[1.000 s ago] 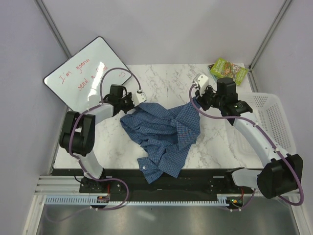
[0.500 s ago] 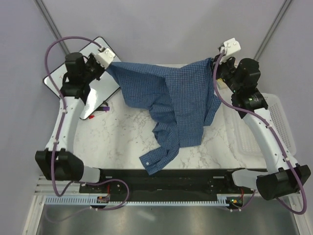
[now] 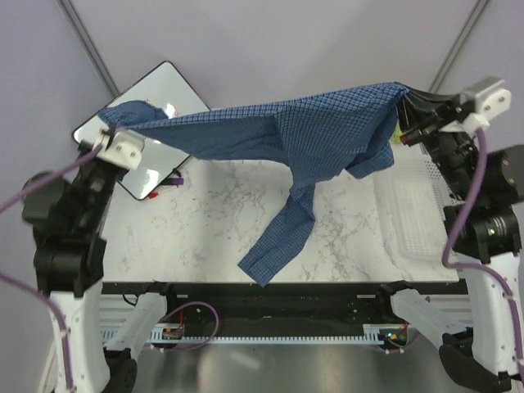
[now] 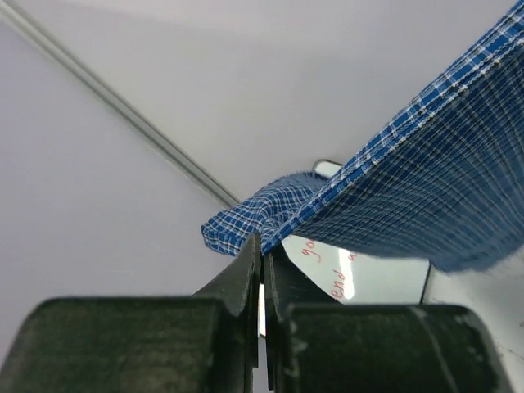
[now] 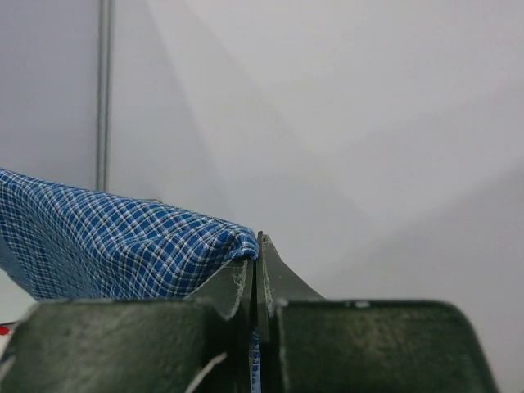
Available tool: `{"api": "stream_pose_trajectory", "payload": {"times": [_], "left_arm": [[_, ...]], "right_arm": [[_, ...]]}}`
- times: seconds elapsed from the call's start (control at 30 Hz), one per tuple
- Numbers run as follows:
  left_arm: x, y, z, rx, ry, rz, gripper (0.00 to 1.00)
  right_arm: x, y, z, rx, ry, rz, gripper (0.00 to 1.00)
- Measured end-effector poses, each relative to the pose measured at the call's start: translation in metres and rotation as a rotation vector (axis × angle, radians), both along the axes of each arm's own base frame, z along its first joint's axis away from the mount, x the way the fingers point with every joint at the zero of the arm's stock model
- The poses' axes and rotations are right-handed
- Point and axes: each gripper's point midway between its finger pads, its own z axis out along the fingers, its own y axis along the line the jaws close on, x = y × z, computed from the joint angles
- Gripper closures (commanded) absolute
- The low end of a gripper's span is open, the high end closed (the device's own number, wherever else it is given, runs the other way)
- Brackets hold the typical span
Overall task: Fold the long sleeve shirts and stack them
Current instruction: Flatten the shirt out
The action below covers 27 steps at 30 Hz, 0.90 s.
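Shirt [image 3: 311, 131] strung up over the table [image 3: 352, 237], one end per arm

So the left end effector [image 3: 109, 135] is clamped fully closed on the shirt above the table's far left corner, and the right end effector [image 3: 407, 102] is pinched just as tight on the other end above the far right corner. Blue checked cloth hangs stretched between them, up off the table, with one sleeve [image 3: 282, 237] dangling toward the table's near edge. Can't tell if its end touches.

Pale lilac walls [image 3: 270, 49] — white marble table [image 3: 205, 221], whiteboard [image 3: 168, 86] at far left.
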Motion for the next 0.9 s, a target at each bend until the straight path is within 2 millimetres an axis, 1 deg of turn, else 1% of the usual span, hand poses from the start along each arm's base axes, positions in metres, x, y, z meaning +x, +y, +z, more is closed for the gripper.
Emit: {"api": "stream_pose_trajectory", "payload": {"times": [0.03,0.07,0.1,0.13,0.17,0.23,0.33,0.37,0.43,0.5,0.53,0.57,0.6,0.63,0.67,0.7,0.73,0.77,0.8,0.83,0.87,0.9], "left_arm": [[-0.015,0.002,0.007,-0.007,-0.032,0.008,0.98],[-0.035,0.004,0.017,-0.017,-0.079,0.012,0.98],[-0.056,0.006,0.030,-0.027,-0.134,0.020,0.98],[-0.075,0.008,0.041,-0.038,-0.183,0.023,0.98],[-0.097,0.009,0.056,-0.049,-0.242,0.025,0.98],[-0.131,0.011,0.079,-0.069,-0.333,0.022,0.98],[-0.177,0.011,0.109,-0.099,-0.441,0.004,0.98],[-0.191,0.010,0.118,-0.107,-0.476,-0.005,0.98],[-0.216,0.010,0.132,-0.120,-0.533,-0.019,0.98],[-0.234,0.009,0.142,-0.125,-0.576,-0.029,0.98],[-0.241,0.008,0.145,-0.124,-0.591,-0.036,0.98],[-0.245,0.007,0.148,-0.122,-0.604,-0.041,0.98],[-0.247,0.007,0.149,-0.121,-0.610,-0.044,0.98],[-0.245,0.006,0.149,-0.120,-0.607,-0.044,0.98],[-0.240,0.006,0.148,-0.120,-0.600,-0.044,0.98],[-0.230,0.006,0.145,-0.120,-0.586,-0.043,0.98],[-0.215,0.005,0.140,-0.122,-0.560,-0.041,0.98],[-0.195,0.005,0.132,-0.125,-0.520,-0.038,0.98],[-0.174,0.004,0.122,-0.128,-0.477,-0.036,0.98],[-0.148,0.004,0.109,-0.132,-0.422,-0.034,0.98],[-0.118,0.002,0.092,-0.134,-0.351,-0.031,0.98],[-0.086,0.001,0.073,-0.137,-0.280,-0.030,0.98]], "right_arm": [[-0.015,0.000,0.009,0.005,-0.022,0.019,1.00],[-0.031,0.000,0.018,0.010,-0.049,0.039,1.00],[-0.048,0.000,0.028,0.018,-0.076,0.064,1.00],[-0.059,0.001,0.035,0.022,-0.094,0.083,1.00],[-0.074,0.001,0.044,0.023,-0.120,0.107,1.00],[-0.105,0.001,0.063,0.034,-0.173,0.147,1.00],[-0.156,-0.003,0.096,0.046,-0.278,0.196,1.00],[-0.176,-0.005,0.108,0.047,-0.324,0.206,1.00],[-0.207,-0.008,0.125,0.042,-0.392,0.215,1.00],[-0.237,-0.011,0.139,0.034,-0.462,0.213,1.00],[-0.251,-0.013,0.144,0.027,-0.493,0.209,1.00],[-0.261,-0.013,0.148,0.020,-0.517,0.205,1.00],[-0.266,-0.014,0.149,0.011,-0.534,0.200,1.00],[-0.269,-0.014,0.148,0.002,-0.545,0.194,1.00],[-0.265,-0.014,0.145,-0.006,-0.542,0.184,1.00],[-0.254,-0.013,0.137,-0.019,-0.526,0.173,1.00],[-0.242,-0.011,0.129,-0.027,-0.501,0.166,1.00],[-0.215,-0.009,0.115,-0.041,-0.452,0.154,1.00],[-0.194,-0.008,0.104,-0.048,-0.411,0.144,1.00],[-0.167,-0.006,0.089,-0.059,-0.360,0.126,1.00],[-0.137,-0.005,0.071,-0.069,-0.297,0.109,1.00],[-0.103,-0.004,0.047,-0.080,-0.225,0.087,1.00]]}}
